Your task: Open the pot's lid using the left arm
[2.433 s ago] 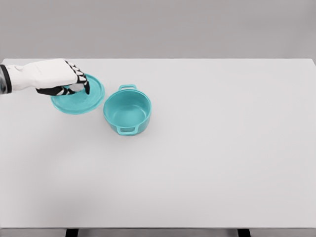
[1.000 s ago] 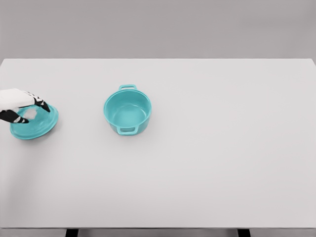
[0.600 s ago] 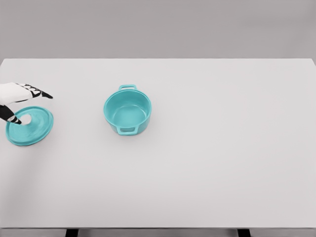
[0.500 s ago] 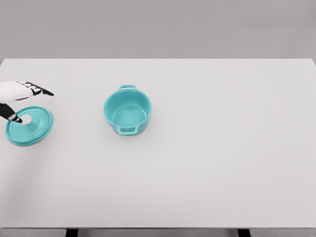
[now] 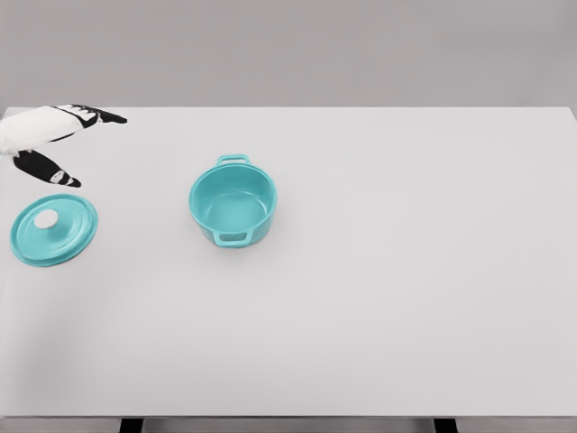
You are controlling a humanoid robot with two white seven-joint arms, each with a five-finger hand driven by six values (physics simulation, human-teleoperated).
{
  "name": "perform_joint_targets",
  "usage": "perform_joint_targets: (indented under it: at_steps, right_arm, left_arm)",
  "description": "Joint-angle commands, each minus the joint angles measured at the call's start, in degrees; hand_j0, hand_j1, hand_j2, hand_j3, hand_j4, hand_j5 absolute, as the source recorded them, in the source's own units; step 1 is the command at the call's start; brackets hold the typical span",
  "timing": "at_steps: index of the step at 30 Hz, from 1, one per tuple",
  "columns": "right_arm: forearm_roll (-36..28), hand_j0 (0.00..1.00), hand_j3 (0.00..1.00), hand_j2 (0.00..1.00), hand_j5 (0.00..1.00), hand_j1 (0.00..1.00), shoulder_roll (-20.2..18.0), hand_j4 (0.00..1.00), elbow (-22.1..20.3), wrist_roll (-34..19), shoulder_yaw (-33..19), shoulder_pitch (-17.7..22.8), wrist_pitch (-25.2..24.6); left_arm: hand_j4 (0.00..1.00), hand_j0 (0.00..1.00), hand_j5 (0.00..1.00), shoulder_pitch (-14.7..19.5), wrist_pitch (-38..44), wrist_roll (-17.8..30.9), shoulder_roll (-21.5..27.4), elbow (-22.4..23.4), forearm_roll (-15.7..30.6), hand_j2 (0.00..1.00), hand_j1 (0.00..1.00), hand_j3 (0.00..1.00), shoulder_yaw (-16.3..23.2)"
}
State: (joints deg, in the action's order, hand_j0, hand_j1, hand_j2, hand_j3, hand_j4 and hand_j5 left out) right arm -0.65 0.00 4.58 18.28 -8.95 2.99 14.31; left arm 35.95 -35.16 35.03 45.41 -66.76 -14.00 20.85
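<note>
Since half a second ago the left hand has lifted up and away from the teal lid, which earlier lay right under its fingertips; the lid itself has stayed where it was. Now the hand shows at the far left edge of the head view, beyond the lid, and nothing is in its grip. Its dark-tipped fingers are stretched out and spread, one group pointing toward the middle of the white table, the thumb angled down toward the lid without touching it.

That lid lies flat on the table, top side up, with its pale round knob showing at its centre. It sits well apart from the teal pot, off to the pot's left and slightly nearer the robot.

Standing upright and uncovered, the pot shows its empty teal interior. One loop handle is on its far rim and another on its near rim.
</note>
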Motion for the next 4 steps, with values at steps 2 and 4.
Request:
perform_joint_targets:
  at_steps: [2, 4]
  right_arm:
    - [-0.1, 1.00, 1.00, 1.00, 1.00, 1.00, 0.0, 1.00, 0.0, 0.0, 0.0, 0.0, 0.0]
    - [-0.1, 1.00, 1.00, 1.00, 1.00, 1.00, 0.0, 1.00, 0.0, 0.0, 0.0, 0.0, 0.0]
  left_arm:
    - [1.00, 1.00, 1.00, -0.1, 0.2, 0.0, -0.6, 0.0, 0.4, 1.00, 1.00, 1.00, -0.1]
    - [1.00, 1.00, 1.00, -0.1, 0.2, 0.0, -0.5, -0.2, 0.3, 1.00, 1.00, 1.00, -0.1]
